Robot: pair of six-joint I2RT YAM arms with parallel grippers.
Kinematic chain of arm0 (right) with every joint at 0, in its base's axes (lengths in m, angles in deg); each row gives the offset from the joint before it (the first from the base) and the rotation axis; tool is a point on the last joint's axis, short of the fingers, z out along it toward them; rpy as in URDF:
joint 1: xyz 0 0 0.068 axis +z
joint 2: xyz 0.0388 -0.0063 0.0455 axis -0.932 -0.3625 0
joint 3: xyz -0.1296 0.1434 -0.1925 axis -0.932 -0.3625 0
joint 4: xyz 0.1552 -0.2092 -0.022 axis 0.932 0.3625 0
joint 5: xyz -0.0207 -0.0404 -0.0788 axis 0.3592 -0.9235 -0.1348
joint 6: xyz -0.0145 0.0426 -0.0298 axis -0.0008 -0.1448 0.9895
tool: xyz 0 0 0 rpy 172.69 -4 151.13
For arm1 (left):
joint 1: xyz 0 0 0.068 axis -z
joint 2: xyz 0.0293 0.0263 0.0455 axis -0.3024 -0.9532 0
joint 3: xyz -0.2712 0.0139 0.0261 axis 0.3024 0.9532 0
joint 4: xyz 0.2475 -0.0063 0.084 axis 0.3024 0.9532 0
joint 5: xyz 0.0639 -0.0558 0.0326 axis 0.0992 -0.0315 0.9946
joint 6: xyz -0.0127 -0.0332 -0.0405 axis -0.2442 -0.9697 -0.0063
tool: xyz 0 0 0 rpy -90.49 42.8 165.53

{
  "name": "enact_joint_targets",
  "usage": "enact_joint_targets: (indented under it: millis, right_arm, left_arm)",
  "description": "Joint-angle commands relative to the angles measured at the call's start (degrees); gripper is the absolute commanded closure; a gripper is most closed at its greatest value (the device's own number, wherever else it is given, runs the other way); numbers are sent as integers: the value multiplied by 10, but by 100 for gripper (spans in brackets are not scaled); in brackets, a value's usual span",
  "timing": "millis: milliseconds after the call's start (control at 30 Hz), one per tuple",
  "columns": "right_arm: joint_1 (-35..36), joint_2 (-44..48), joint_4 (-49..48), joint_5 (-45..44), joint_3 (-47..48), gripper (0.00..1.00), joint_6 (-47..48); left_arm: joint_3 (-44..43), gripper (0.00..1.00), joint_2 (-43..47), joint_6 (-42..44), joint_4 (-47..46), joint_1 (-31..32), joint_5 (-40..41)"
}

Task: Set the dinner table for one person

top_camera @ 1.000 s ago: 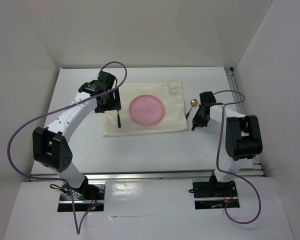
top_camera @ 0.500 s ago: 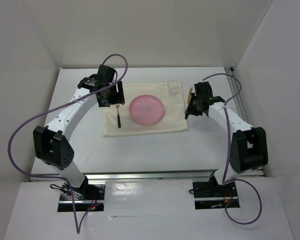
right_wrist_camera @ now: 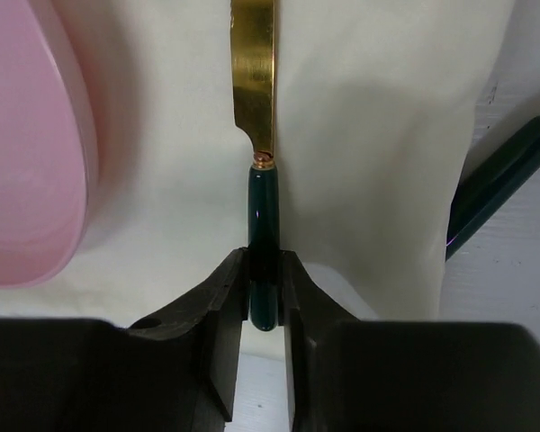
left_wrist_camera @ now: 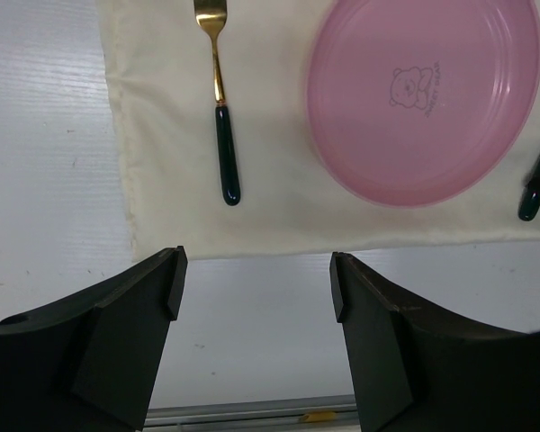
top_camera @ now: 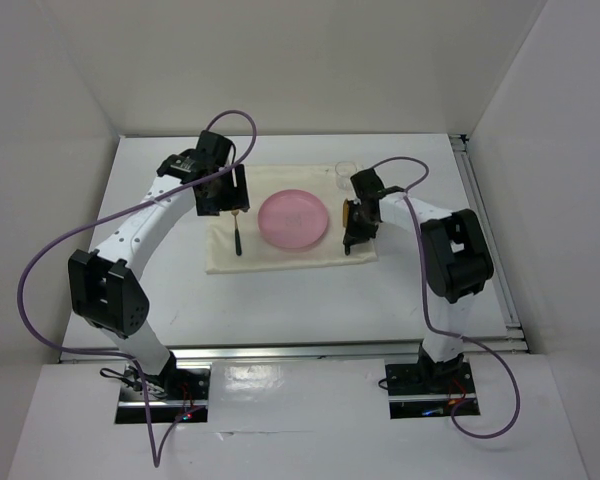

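Note:
The white dinner table [top_camera: 280, 300] carries a cream cloth mat [top_camera: 280, 255] with a pink plate [top_camera: 294, 219] in its middle. A gold fork with a dark green handle [top_camera: 238, 232] lies on the mat left of the plate; it also shows in the left wrist view [left_wrist_camera: 220, 99]. My right gripper [right_wrist_camera: 264, 288] is shut on the green handle of a gold-bladed knife [right_wrist_camera: 254, 72], held low over the mat just right of the plate [right_wrist_camera: 27, 162]. My left gripper [left_wrist_camera: 256, 279] is open and empty above the table, off the mat's near edge in its own view.
A clear glass [top_camera: 346, 174] stands at the mat's far right corner. Another dark green handle [right_wrist_camera: 499, 180] lies on the table just off the mat's right edge. Metal rails run along the table's near and right edges.
My right arm has swung left from the table's right side, carrying the knife to the mat beside the plate. My left gripper has pulled back a little from the fork.

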Motion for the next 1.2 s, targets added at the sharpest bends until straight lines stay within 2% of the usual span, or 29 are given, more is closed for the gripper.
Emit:
enact_joint_targets:
  millis: [0,33,100,200,300,533,867,1100,1167]
  right_arm:
    - [13,15,4,-6,17,71,0]
    - [13,22,4,-13,17,59,-6]
    - [13,46,4,-25,17,46,-6]
    - [13,81,19,-65,24,46,-6]
    - [-24,110,26,-97,29,46,-25]
    - [-95,85,21,-103,12,53,-46]
    - [-100,-2,8,-98,38,53,-83]
    - [-100,-25,2,-117,25,65,-95]
    - [-106,-17,2,-124,14,73,-95]
  left_arm:
    - [7,18,8,16,-2,3,6]
    - [7,18,8,16,-2,3,6]
    - [7,18,8,16,-2,3,6]
    - [7,18,8,16,-2,3,0]
    - [7,18,8,16,-7,3,0]
    - [12,18,8,22,-7,3,-5]
    - [24,18,8,27,-13,3,-10]
    - [24,18,8,27,-19,3,-15]
    - [24,18,8,27,-14,3,-15]
